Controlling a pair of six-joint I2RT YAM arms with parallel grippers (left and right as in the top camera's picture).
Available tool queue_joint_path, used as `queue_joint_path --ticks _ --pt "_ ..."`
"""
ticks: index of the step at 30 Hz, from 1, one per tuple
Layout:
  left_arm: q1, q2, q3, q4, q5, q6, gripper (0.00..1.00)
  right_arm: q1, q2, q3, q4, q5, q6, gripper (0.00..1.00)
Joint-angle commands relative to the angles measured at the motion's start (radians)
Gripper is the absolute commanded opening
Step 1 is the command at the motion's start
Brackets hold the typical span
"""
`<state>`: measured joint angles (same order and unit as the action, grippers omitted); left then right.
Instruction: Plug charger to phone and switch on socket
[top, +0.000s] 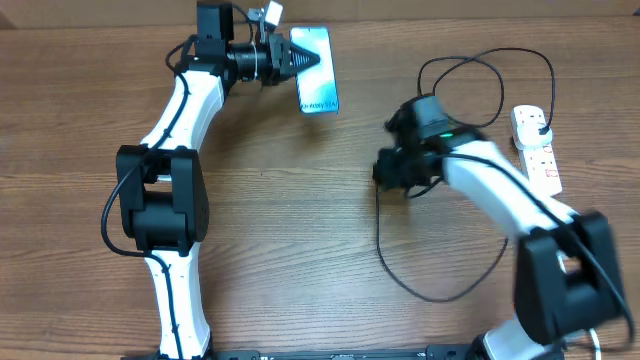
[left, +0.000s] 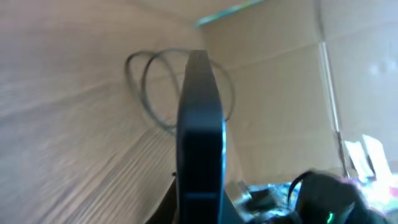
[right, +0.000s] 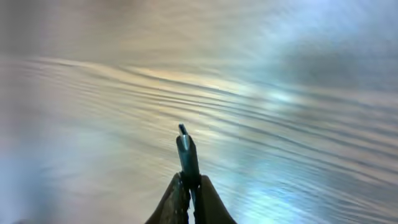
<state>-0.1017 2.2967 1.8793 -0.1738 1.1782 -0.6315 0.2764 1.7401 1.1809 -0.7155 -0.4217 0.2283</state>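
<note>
**Currently: both grippers loaded, phone and connector apart**

I see the left gripper (top: 300, 58) clenched on the phone (top: 318, 72) at the top centre of the overhead frame; in the left wrist view the phone shows edge-on, rising from between the fingers. The right gripper (right: 189, 183) is pinched tight on the charger (top: 379, 230) just behind its connector tip (right: 184, 134), which pokes out above blurred wood grain. The cable loops across the table (top: 300, 250) right of centre. The socket (top: 538, 150) lies at the right edge.
</note>
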Motion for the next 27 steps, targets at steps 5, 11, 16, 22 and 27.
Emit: queue_joint_path --ticks 5,11,16,22,27 --pt "-0.017 -0.029 0.012 0.410 0.143 -0.423 0.04 -0.088 -0.055 0.016 0.145 -0.692 -0.080 0.04" --pt "-0.078 -0.029 0.012 0.614 0.172 -0.614 0.04 -0.086 -0.055 0.016 0.314 -0.820 0.032 0.04" --pt "-0.109 -0.029 0.012 0.853 0.242 -0.771 0.04 -0.086 -0.055 0.016 0.379 -0.841 0.088 0.04" --pt "-0.101 -0.029 0.012 0.930 0.368 -0.836 0.04 -0.101 -0.055 0.016 0.408 -0.841 0.090 0.04" --pt "-0.093 -0.029 0.012 0.930 0.386 -0.903 0.04 -0.108 -0.055 0.016 0.421 -0.837 0.091 0.04"
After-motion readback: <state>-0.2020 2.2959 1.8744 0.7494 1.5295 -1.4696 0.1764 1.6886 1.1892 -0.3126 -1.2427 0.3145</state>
